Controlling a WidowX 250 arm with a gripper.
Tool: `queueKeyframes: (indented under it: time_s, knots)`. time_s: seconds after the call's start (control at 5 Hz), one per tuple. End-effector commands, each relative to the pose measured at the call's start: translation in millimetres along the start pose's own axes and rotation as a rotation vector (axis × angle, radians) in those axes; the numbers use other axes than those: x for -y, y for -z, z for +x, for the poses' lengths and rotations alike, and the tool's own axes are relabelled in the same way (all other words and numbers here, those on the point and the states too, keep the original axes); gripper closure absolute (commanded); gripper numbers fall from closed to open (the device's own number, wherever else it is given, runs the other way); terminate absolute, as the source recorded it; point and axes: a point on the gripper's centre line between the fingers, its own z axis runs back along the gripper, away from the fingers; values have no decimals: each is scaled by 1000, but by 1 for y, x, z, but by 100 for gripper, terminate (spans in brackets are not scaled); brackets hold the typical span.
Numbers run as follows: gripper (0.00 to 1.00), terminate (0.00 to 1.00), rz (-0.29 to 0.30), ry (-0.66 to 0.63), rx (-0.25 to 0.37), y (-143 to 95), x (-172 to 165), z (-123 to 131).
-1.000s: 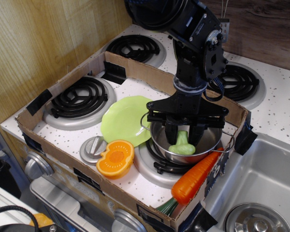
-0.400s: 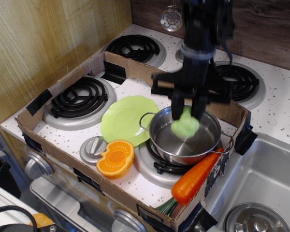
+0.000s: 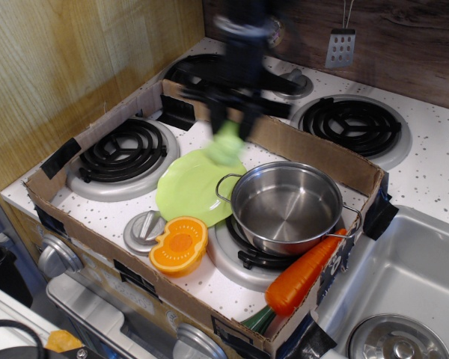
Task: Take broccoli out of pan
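A: Eyes on the pan (image 3: 286, 207) — bare steel inside, nothing in it. It sits on the front right burner, its two wire handles at roughly 10 and 4 o'clock.

B: And the broccoli (image 3: 226, 146)?

A: Up in the air, pinched in the gripper (image 3: 229, 129). The fingers are closed narrowly around its top, with the pale-green lump hanging below them. The picture is blurred there, so the exact grip is hard to read.

B: Where is that from the pan?

A: About 10 o'clock, clear of its rim, above the far edge of the plate (image 3: 191, 187).

B: Anything on the plate?

A: Nothing lying on it. Its right edge meets the pan's side by the near handle.

B: And the box (image 3: 209, 310)?

A: The cardboard tray rings the front burners. Inside it: plate, pan, an orange pumpkin half (image 3: 179, 244) at 8 o'clock from the pan, and a carrot (image 3: 305, 274) at 5 o'clock, leaning on the tray's right front corner, touching the pan's handle.

B: The sink (image 3: 393, 288)?

A: Off to the right, a drain (image 3: 399, 339) at its bottom.
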Motion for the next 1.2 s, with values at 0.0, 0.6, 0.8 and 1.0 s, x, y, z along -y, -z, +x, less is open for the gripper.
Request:
queueKeyframes:
  time_s: [0.0,0.6,0.8,1.0]
  knots:
    - [100,0,13,2,165,12,-69,8]
    - [100,0,73,139,392,53,-120,42]
    - [100,0,89,185,377,46,-125,56]
    - [100,0,78,214,393,42,-127,62]
